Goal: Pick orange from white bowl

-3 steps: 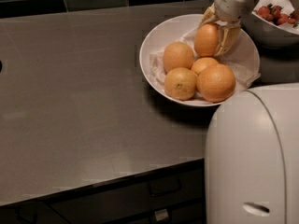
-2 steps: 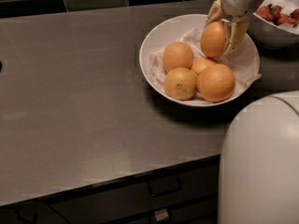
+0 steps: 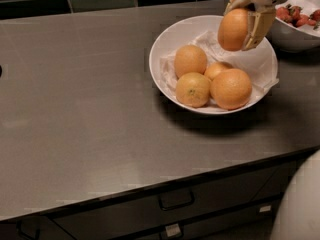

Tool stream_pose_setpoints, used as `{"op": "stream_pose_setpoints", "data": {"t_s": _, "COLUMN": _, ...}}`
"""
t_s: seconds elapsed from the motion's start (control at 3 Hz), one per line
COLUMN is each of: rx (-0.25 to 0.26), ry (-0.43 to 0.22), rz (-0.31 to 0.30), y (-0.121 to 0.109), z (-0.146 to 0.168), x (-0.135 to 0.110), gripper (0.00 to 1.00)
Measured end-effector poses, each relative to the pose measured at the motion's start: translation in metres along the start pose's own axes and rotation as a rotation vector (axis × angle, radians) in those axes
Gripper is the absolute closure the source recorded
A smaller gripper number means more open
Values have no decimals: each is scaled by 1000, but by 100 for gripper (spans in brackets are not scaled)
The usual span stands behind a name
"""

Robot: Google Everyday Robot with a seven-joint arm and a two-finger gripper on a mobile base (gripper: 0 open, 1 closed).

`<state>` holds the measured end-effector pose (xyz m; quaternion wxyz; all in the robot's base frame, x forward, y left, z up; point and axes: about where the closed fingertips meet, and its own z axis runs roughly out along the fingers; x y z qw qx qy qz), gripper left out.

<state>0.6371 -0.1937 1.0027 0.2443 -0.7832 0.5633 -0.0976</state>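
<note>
The orange [image 3: 232, 30], smooth, evenly deep orange and slightly oval, is clamped in the claw [image 3: 240, 28]; the white bowl [image 3: 170, 34] lies beneath the claw.

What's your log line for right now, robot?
step: pick | gripper: shut on orange, top right of view | orange: held above white bowl, far right side | in bowl: four oranges

hand [image 3: 240, 34] has come up out of the white bowl [image 3: 161, 59] with the orange [image 3: 231, 30] clamped. The fruit is now clear of the paper liner [image 3: 252, 64], up over the back-right rim. Robot's white body [image 3: 301, 209] has pulled back to the bottom-right corner.
</note>
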Motion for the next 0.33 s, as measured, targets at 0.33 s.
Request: {"op": "stream_pose_setpoints", "data": {"t_s": 0.33, "rx": 11, "ry": 1, "rz": 0, "y": 0, "z": -4, "x": -1, "gripper": 100}}
